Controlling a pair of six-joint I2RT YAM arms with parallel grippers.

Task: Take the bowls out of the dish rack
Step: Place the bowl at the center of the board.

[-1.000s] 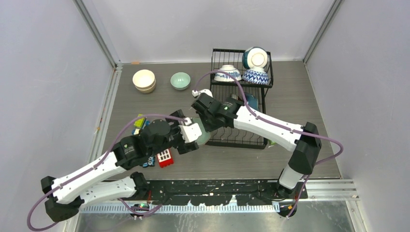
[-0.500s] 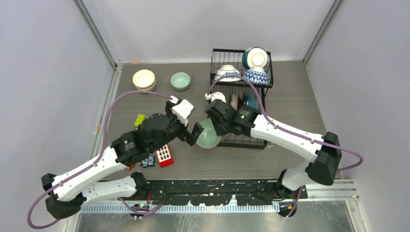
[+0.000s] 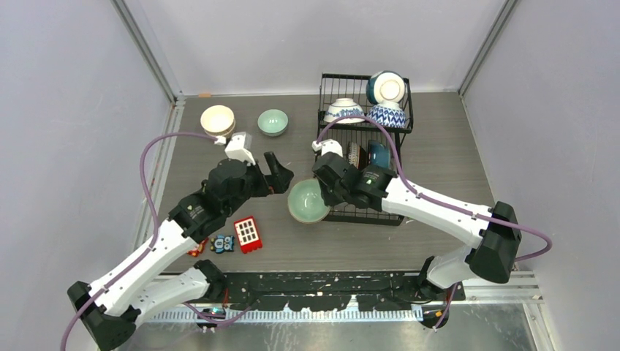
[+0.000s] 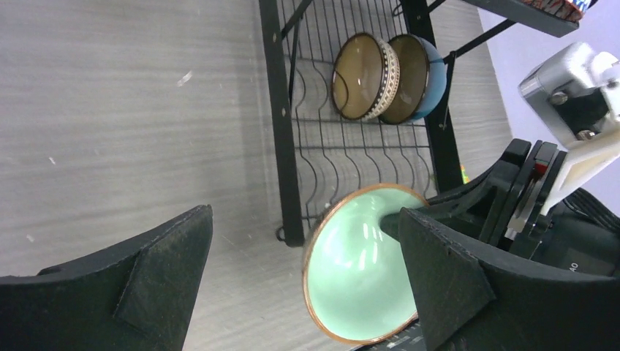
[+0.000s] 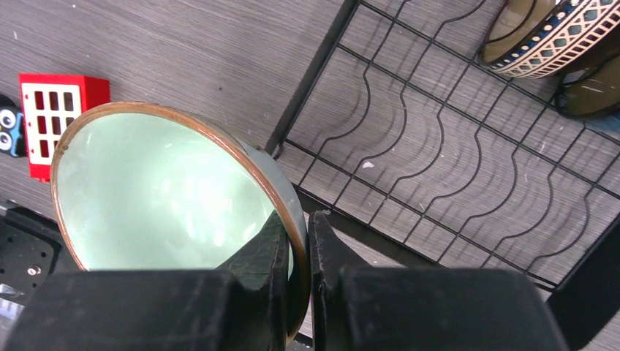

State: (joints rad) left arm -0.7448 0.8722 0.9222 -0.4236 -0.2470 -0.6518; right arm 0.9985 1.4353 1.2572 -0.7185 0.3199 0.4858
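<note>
We log: right gripper (image 5: 296,235) clamped on pale green bowl (image 5: 161,186) rim (beside dish rack (image 4: 281,131)); left gripper (image 3: 280,175) spread, empty.

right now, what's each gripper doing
Left gripper: open, holding nothing.
Right gripper: closed on the rim of the pale green bowl.

Right hand (image 3: 326,194) gripping pale green bowl (image 3: 306,202) beside dish rack (image 3: 351,74), left hand (image 3: 279,174) spread open nearby
</note>
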